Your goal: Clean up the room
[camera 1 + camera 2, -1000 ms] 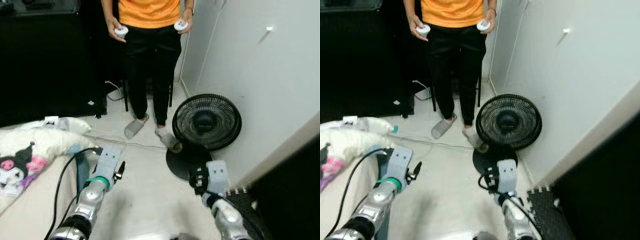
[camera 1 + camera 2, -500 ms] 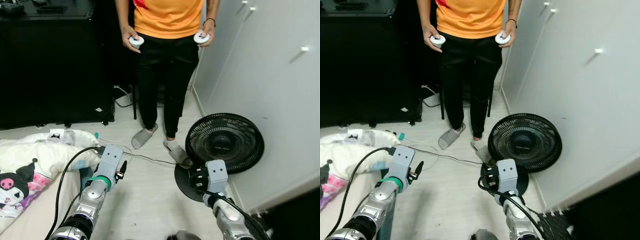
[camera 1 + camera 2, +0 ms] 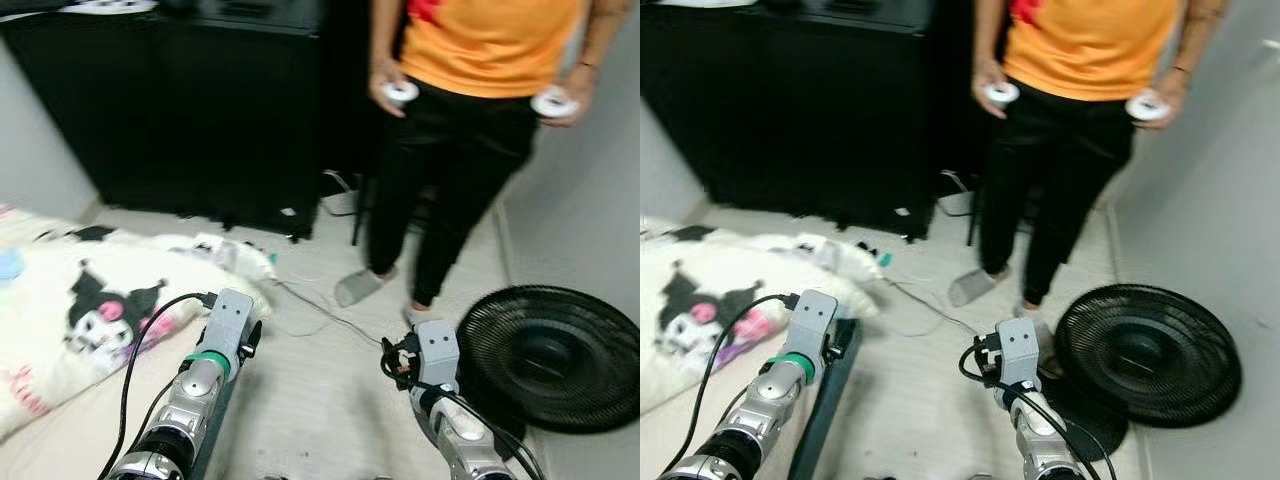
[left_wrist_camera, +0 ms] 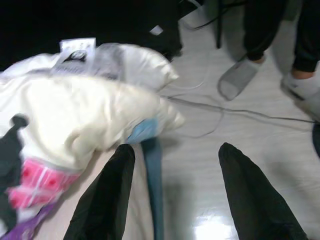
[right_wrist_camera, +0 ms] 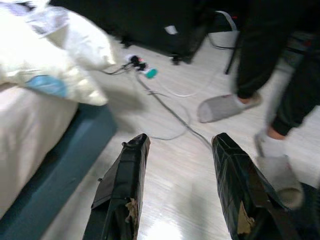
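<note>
A cream blanket (image 3: 60, 330) with a black-and-pink cartoon print lies bunched on the bed at my left. A crumpled clear plastic wrapper with a white label (image 4: 92, 60) rests on its far end. My left gripper (image 4: 176, 150) is open and empty, held above the bed's edge where the blanket (image 4: 75, 115) overhangs. My right gripper (image 5: 181, 139) is open and empty too, over bare floor beside the bed's teal edge (image 5: 65, 160). Both arms are raised low in front of me, the left arm (image 3: 205, 375) by the bed and the right arm (image 3: 440, 385) near the fan.
A person (image 3: 470, 120) in an orange shirt stands ahead, holding two white controllers. A black fan (image 3: 550, 360) sits on the floor at right. A black cabinet (image 3: 180, 110) lines the back wall. A grey cable (image 5: 170, 112) and plugs (image 5: 142, 65) trail across the pale floor.
The camera has swung left: the fan and person sit further right in the picture, and the bed and cabinet take up more of it. Both arms are moving with the camera.
</note>
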Controlling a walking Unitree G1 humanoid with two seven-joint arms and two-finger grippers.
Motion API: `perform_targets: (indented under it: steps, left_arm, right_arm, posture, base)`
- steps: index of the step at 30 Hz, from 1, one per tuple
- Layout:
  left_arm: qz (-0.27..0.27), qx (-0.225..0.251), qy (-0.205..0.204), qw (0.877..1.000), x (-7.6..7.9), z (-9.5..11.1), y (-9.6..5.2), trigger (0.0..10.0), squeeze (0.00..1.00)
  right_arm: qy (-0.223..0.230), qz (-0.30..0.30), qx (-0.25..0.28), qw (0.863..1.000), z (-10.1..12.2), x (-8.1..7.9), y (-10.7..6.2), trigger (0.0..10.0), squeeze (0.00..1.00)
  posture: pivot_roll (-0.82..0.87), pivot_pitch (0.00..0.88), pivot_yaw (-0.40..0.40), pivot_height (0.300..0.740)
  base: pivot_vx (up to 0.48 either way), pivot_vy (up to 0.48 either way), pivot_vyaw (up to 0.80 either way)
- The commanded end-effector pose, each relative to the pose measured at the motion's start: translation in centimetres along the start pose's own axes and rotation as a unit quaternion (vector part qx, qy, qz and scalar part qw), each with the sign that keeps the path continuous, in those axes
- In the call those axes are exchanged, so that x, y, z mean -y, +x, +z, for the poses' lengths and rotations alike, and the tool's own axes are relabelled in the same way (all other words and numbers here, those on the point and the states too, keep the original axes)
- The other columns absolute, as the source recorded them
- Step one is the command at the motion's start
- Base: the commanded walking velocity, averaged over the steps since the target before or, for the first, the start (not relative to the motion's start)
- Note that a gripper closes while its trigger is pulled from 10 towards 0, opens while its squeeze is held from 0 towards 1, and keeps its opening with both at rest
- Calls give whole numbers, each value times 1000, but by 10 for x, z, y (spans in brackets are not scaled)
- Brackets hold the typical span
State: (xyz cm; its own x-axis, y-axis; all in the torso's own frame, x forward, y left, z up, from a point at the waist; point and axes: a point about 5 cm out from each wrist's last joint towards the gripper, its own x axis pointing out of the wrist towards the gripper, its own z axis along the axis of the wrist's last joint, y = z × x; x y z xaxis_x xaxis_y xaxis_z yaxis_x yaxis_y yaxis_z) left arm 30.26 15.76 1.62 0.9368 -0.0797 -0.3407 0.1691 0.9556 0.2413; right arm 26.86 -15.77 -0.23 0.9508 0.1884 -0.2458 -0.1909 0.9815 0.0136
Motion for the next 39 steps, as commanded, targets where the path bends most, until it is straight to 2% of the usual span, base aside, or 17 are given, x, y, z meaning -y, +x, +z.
perform_targets:
  steps: [1, 15, 20, 39]
  left_arm:
    - [-6, -15, 0, 1000, 4, -6, -1, 10000, 0]
    - [-9, -15, 1, 1000, 5, -4, 0, 10000, 0]
    - [-9, -16, 1, 1000, 5, -4, 0, 10000, 0]
    - [-11, -17, 0, 1000, 7, -5, -1, 10000, 0]
  right_arm:
    - [5, -3, -15, 1000, -7, 2, -5, 10000, 0]
    - [2, 8, -14, 1000, -7, -1, -4, 10000, 0]
    - [-15, 11, -24, 1000, -10, -1, -6, 10000, 0]
    - [-10, 18, -22, 1000, -10, -2, -6, 10000, 0]
  posture:
    - [-20, 45, 50, 736]
    - [-19, 47, 52, 736]
    - [-19, 49, 51, 736]
    - [-20, 54, 49, 736]
  base:
    - [0, 0, 756]
    - [0, 0, 750]
    - [0, 0, 539]
    - [0, 0, 727]
